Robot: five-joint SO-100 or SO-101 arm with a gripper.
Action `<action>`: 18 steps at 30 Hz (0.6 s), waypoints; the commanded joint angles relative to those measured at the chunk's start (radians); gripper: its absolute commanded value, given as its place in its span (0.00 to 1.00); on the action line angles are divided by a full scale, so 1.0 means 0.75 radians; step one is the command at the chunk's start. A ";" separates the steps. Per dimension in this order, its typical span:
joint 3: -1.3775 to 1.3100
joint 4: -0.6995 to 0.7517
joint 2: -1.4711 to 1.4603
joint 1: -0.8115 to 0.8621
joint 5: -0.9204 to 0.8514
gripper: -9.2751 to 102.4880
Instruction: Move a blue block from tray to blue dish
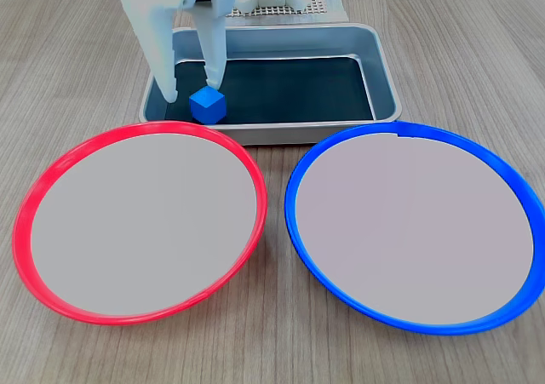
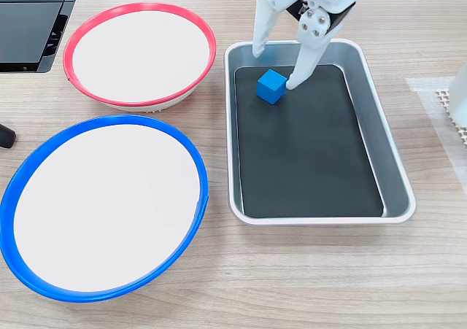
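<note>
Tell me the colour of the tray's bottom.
Black; the tray bottom shows best in this fixed view.

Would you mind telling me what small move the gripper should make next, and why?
Probably move the open gripper a little lower and over, to bring the block between its fingers: its open fingers are still above and off to one side of the blue block, one tip seemingly touching it, so it isn't gripped yet.

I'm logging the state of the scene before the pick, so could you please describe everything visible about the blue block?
The blue block is a small, bright blue cube with plain, smooth, plastic-looking faces. It sits flat on the dark bottom of the tray, turned so a corner faces the camera in both fixed views, near the tray corner closest to the red dish. The gripper has its jaws open but not yet around it; one white fingertip looks to touch or nearly touch the block, the other stands apart.
</note>
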 commanded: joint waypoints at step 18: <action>-0.112 -0.059 -0.231 -0.045 0.084 0.27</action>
